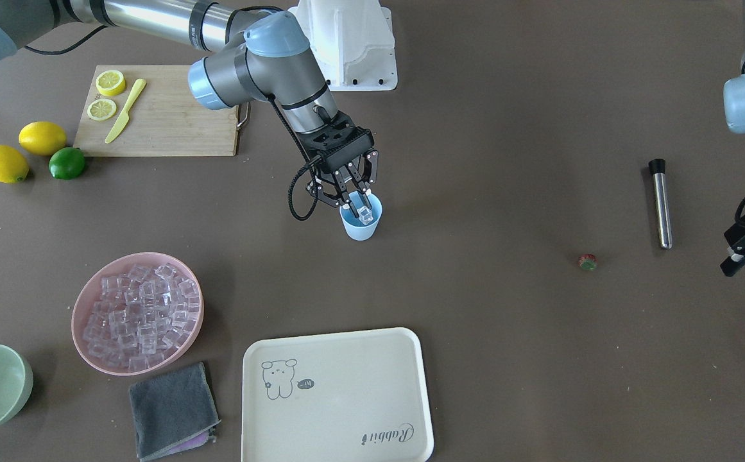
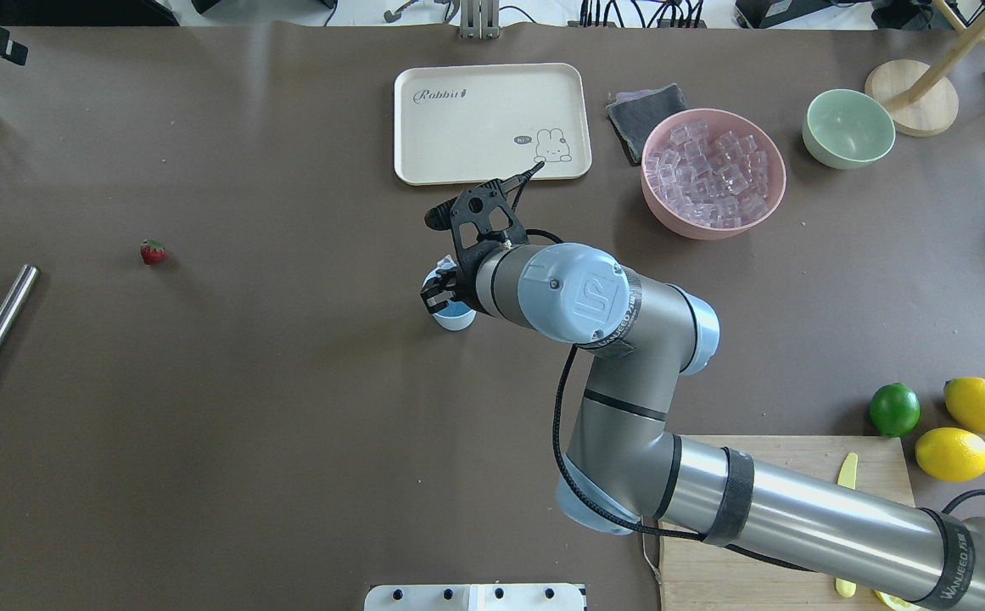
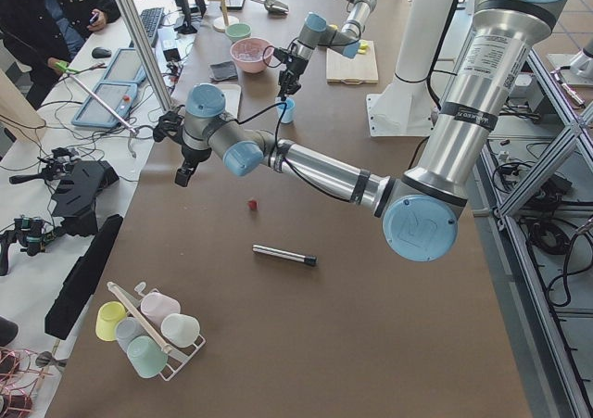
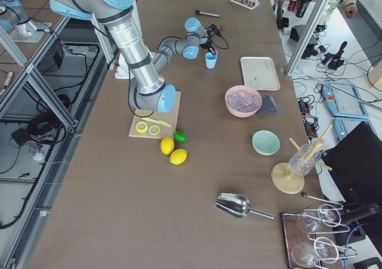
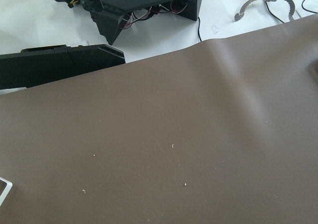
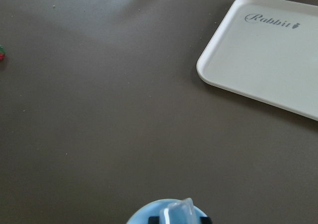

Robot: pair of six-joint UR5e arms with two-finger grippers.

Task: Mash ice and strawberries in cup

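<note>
The task seems barely begun: the right gripper (image 1: 358, 200) pinches one clear glassy ice cube (image 1: 364, 215) at the mouth of the small pale blue plastic cup (image 1: 360, 229). The tiny red strawberry (image 1: 588, 262) lies well apart from the cup, with mashing still ahead.

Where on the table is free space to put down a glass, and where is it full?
Free: the wide stretch between the cup and the strawberry, and the table beside the tray on that side. Crowded: around the pink bowl, cloth, lemons and cutting board.
</note>
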